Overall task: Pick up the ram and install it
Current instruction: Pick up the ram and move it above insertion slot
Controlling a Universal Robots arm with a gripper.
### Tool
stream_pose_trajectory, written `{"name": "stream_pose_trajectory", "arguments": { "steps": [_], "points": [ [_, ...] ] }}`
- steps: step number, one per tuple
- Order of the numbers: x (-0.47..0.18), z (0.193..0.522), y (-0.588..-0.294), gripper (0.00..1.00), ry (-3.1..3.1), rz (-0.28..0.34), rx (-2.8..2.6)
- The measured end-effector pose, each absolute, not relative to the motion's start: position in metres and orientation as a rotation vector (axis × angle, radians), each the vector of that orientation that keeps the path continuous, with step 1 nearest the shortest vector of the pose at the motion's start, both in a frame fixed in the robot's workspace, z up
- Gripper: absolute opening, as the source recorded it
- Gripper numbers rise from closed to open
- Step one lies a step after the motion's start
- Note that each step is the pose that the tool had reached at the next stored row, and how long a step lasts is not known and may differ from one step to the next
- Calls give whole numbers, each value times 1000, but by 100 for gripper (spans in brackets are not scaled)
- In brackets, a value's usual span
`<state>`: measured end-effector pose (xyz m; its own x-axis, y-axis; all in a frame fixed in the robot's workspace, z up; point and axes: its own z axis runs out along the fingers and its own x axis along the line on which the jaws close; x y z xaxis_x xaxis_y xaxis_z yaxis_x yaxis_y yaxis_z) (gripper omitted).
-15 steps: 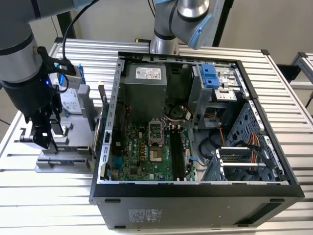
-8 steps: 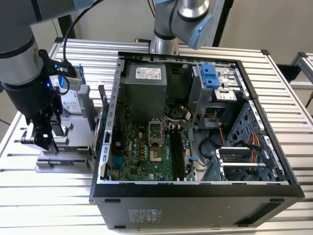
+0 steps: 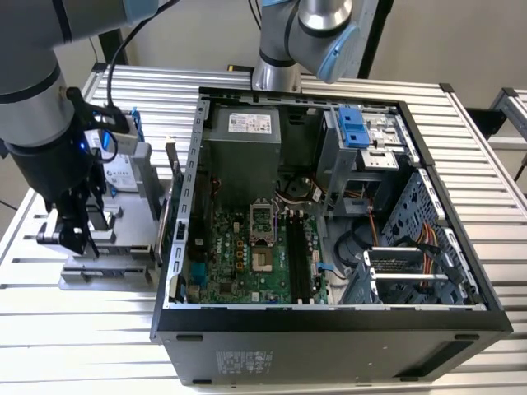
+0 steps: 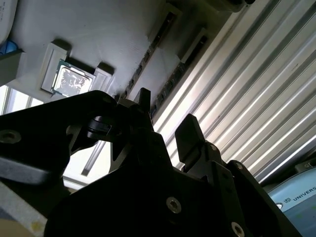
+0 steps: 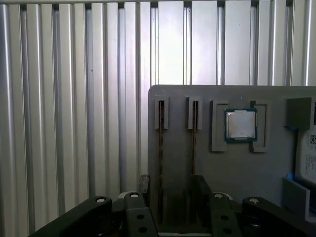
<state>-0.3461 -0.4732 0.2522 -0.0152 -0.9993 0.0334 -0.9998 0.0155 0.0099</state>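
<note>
Two ram sticks stand on edge in narrow slots of a grey fixture plate (image 5: 237, 173). They show as thin dark strips, one ram (image 5: 160, 158) beside the other (image 5: 193, 148), and again in the second wrist view (image 4: 148, 57). My gripper (image 5: 172, 186) hovers over the near end of these slots. Its black fingers (image 5: 143, 183) are spread apart with nothing between them. In the exterior view the gripper (image 3: 70, 237) hangs over the fixture (image 3: 107, 271) at the exterior view's left, beside the open computer case (image 3: 329, 317).
A square silver processor chip (image 5: 240, 124) sits in a pocket of the fixture beside the slots. A silver hard drive with a blue bracket (image 3: 123, 169) stands behind it. The motherboard (image 3: 247, 255) lies in the case. A second arm (image 3: 309, 33) rises behind the case.
</note>
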Motion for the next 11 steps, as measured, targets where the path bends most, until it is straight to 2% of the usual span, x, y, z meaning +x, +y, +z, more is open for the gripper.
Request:
{"name": "stream_pose_trajectory", "arguments": {
  "steps": [11],
  "points": [
    [-346,247,-474,100,-2216,26,2183]
  ]
}}
